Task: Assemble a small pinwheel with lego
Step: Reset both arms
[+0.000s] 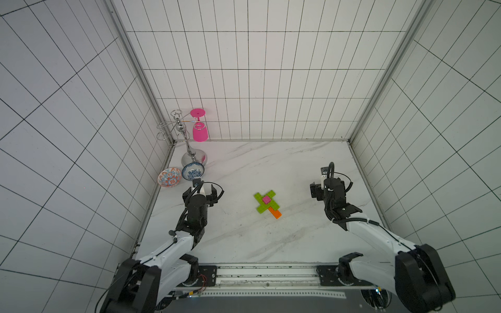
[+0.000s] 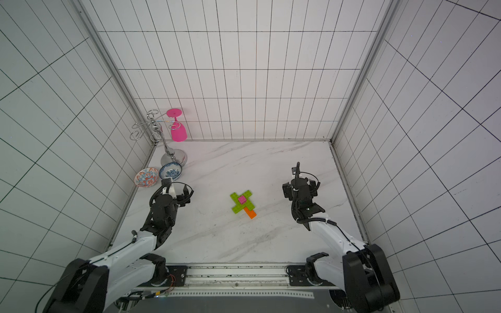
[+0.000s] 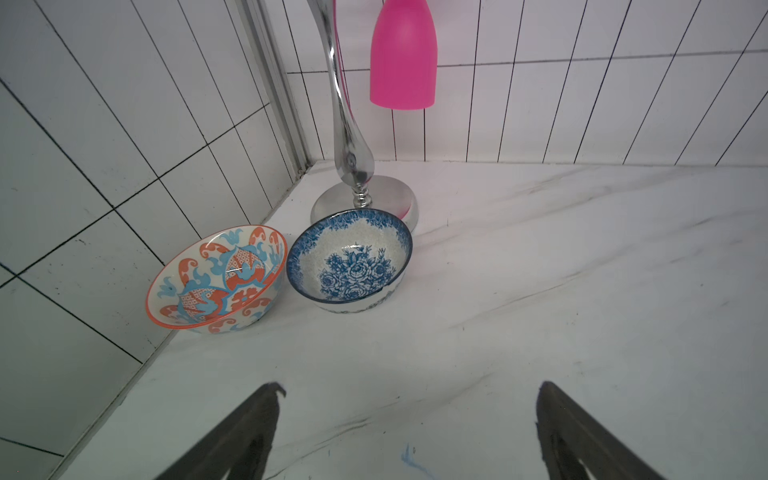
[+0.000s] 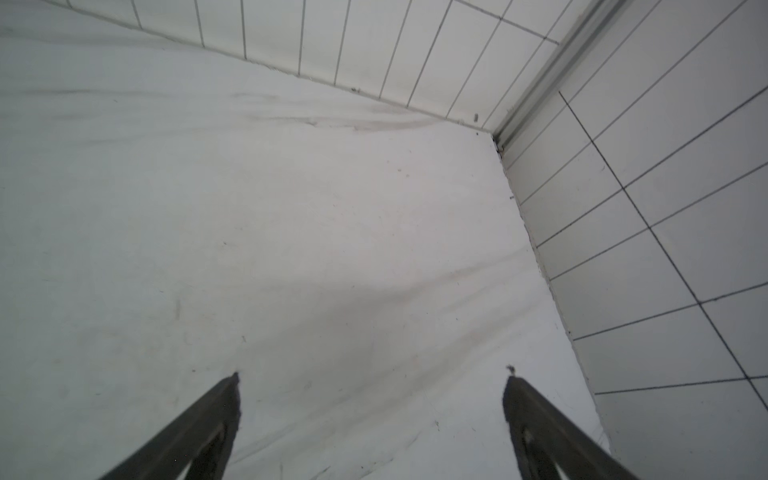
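The pinwheel [image 1: 260, 197] [image 2: 236, 197] lies flat on the marble table [image 1: 244, 244], about midway between my two arms. It is a cross of lime-green lego bricks with a pink square brick [image 1: 266, 200] at its centre. An orange brick handle [image 1: 276, 214] sticks out toward the near right. My left gripper [image 1: 202, 190] [image 3: 410, 388] is open and empty, well to the left of the pinwheel and facing the bowls. My right gripper [image 1: 328, 185] [image 4: 372, 376] is open and empty, off to the pinwheel's right and facing the far right corner. Neither wrist view shows the pinwheel.
An orange-and-blue bowl [image 1: 169, 177] [image 3: 216, 278] and a blue floral bowl [image 1: 193, 171] [image 3: 349, 259] sit by the left wall just beyond my left gripper. Behind them stands a chrome rack [image 1: 193, 157] with a pink goblet [image 1: 200, 132] hanging upside down. Tiled walls enclose the table.
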Available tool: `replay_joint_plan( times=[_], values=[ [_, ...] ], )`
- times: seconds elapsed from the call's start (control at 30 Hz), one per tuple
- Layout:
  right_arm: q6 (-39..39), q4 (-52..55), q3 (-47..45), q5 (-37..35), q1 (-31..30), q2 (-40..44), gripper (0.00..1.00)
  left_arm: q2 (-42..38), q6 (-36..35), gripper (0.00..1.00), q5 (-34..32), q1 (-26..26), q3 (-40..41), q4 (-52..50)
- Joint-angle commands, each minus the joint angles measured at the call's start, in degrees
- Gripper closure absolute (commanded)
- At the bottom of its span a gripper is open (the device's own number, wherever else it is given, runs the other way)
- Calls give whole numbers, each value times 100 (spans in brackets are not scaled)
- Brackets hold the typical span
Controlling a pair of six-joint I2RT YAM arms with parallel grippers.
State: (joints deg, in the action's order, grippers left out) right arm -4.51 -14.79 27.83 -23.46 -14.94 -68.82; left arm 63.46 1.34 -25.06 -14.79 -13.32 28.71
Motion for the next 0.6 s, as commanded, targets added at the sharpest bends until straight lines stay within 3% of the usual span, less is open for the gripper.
replay_joint_plan(
  times=[0.0,0.13,0.23,0.37,0.43,0.53,0.57],
  values=[
    [183,-1611,-443,522,450,-492,2,682,-647,2,191,28,-156,1246],
    [266,-2655,-567,1329,821,-888,1,1342,-735,3,850,269,-560,1518],
    [249,-3065,-629,1420,1015,-1123,1,1821,-775,3,1508,519,-647,2107],
    [467,-4551,-892,1562,1316,-2070,1,2722,-397,2,1982,1006,-629,3092],
    [511,-3416,-577,1671,1364,-1808,1,2827,-293,3,1854,1068,-611,3295],
    [627,-3205,-335,2323,1662,-1946,2,2573,-269,3,1847,1074,-904,2261],
    [673,-3061,-302,2188,1662,-1894,2,2597,-275,3,1852,1074,-871,2369]
  ],
)
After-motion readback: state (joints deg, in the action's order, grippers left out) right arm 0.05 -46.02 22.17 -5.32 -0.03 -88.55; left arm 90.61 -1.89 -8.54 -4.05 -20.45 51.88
